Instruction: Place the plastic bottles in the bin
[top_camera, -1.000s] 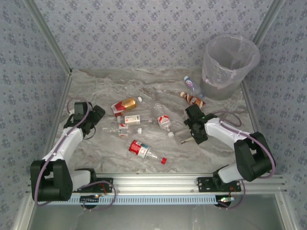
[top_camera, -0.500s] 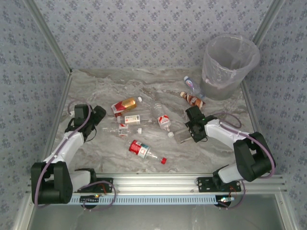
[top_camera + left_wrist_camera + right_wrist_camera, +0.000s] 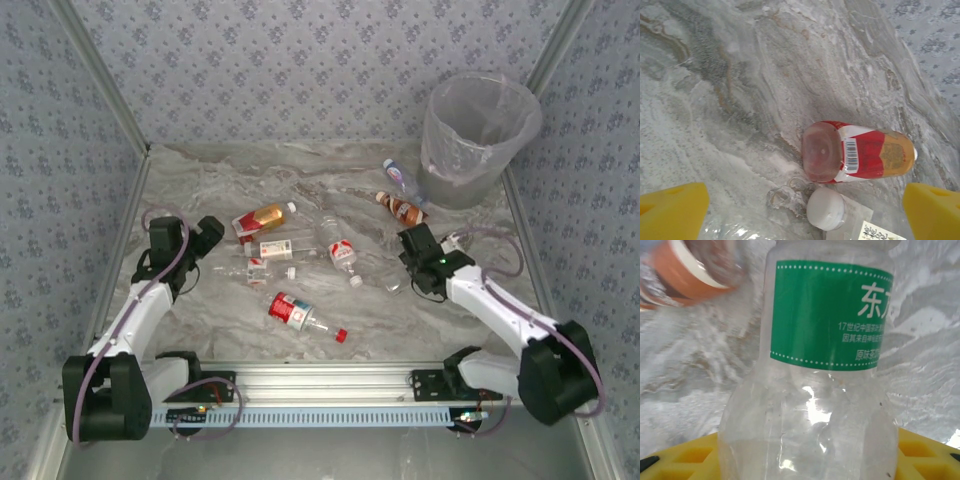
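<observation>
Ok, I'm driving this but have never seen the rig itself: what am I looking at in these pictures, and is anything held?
These are two white robot arms bolted at the near edge of the table, each ending in a two-finger gripper with yellow pads. The wide picture comes from a fixed camera above and behind them; the other two come from a camera on each wrist. On the table lie several small plastic bottles, and the bin stands at the far right corner. The left gripper is open, facing a red-label bottle on its side with a white cap beside it. The right gripper looks closed on a clear green-label bottle, seen close up between its pads in the right wrist view.
</observation>
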Available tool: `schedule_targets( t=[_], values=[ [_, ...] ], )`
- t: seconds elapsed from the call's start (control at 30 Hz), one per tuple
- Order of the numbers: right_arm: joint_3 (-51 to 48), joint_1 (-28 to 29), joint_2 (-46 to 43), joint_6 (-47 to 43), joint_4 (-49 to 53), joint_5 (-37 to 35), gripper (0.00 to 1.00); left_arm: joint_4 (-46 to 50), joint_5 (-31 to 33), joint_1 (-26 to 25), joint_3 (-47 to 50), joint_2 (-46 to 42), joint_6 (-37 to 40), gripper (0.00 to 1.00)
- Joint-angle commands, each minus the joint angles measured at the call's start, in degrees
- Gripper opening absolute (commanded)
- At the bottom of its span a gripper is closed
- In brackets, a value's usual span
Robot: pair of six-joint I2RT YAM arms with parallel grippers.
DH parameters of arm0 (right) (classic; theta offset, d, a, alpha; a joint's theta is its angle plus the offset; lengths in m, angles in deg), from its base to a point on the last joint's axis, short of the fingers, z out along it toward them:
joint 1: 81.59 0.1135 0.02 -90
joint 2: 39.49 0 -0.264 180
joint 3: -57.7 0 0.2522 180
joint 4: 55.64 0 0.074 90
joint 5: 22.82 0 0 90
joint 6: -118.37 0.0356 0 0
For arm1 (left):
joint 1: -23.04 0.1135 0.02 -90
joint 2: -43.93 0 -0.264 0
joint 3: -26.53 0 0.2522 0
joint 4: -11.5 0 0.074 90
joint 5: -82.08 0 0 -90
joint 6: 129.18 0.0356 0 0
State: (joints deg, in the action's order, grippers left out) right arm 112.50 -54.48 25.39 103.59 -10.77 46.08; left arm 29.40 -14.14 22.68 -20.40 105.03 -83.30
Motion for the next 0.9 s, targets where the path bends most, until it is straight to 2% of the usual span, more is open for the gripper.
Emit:
schedule_targets(
  t=[0.0, 0.23, 0.47, 0.6, 0.77, 0.87],
  values=[
    [0.34, 1.59, -6.02, -8.25, 0.61, -8.15, 0.48, -2.06, -2.13, 0.27, -0.79, -1.34, 1.07, 0.99],
    [2.63, 2.42, -16.7, -24.73, -5.74, -12.64, 0.48, -3.63, -3.97, 0.27, -0.66, -1.42, 0.5, 0.99],
    [8.93, 1.79, -17.19, -41.76, -15.47, -12.17, 0.47, -6.3, -8.89, 0.18, -0.91, -0.5, -0.13, 0.99],
    [13.82, -0.79, -13.77, -48.3, -21.89, -4.56, 0.47, -7.42, -11.15, -0.01, -1.47, -0.19, -0.63, 0.99],
    [22.53, -5.71, -7.23, -54.13, -24.96, 4.14, 0.48, -7.7, -13.31, -1.27, -2.77, 0.44, -0.69, 0.99],
    [26.68, -8.71, -3.06, -57.08, -25.92, 5.95, 0.47, -7.72, -13.34, -2.3, -2.73, 0.6, -0.74, 1.0]
  ],
)
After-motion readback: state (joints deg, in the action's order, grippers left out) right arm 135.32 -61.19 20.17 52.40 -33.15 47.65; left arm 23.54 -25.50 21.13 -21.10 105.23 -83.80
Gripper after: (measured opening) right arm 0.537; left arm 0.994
